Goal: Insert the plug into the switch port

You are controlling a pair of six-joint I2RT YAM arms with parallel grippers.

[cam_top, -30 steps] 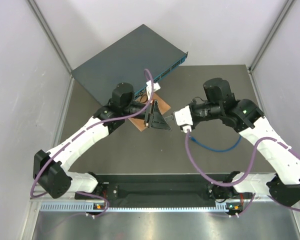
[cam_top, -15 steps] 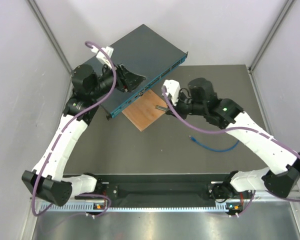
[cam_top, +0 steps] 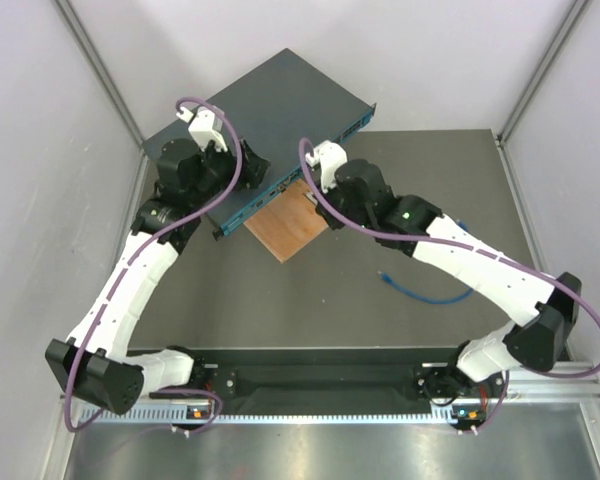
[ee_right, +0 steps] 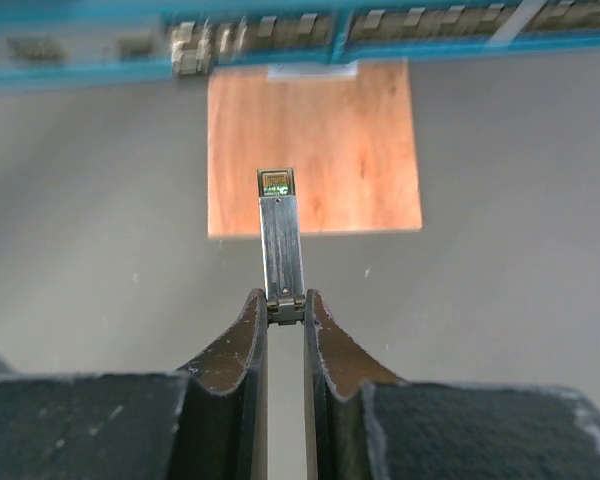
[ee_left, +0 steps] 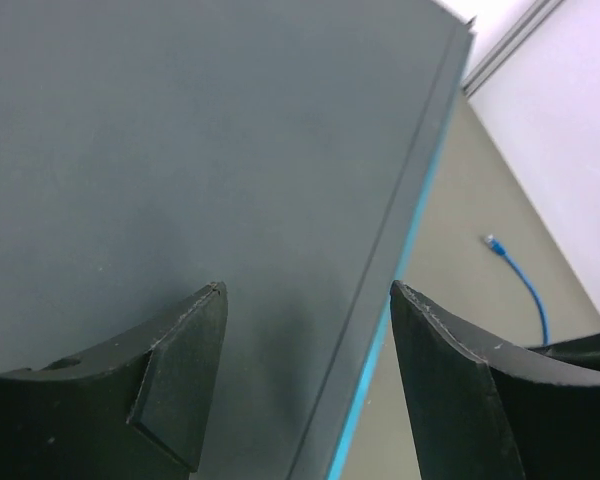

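The switch (cam_top: pixel 250 110) is a flat dark teal box at the back left, and its blue front face (ee_right: pixel 280 30) shows a row of sockets. My left gripper (ee_left: pixel 305 290) hangs open just above the switch top (ee_left: pixel 180 150) near its front edge, holding nothing. The plug (cam_top: pixel 383 273) lies on the table at the end of its blue cable (cam_top: pixel 430 296), apart from both grippers; the left wrist view also shows the plug (ee_left: pixel 492 241). My right gripper (ee_right: pixel 285 297) is shut on a slim grey metal piece (ee_right: pixel 280 240) that points at the switch front.
An orange-brown wooden square (cam_top: pixel 288 220) lies on the table just before the switch front, under the metal piece. Purple robot cables (cam_top: pixel 230 160) loop over both wrists. Grey walls close in the table on the left, back and right.
My left arm swung from the wooden square up over the switch and its gripper opened. My right arm moved a little closer to the switch front, holding the grey metal piece.
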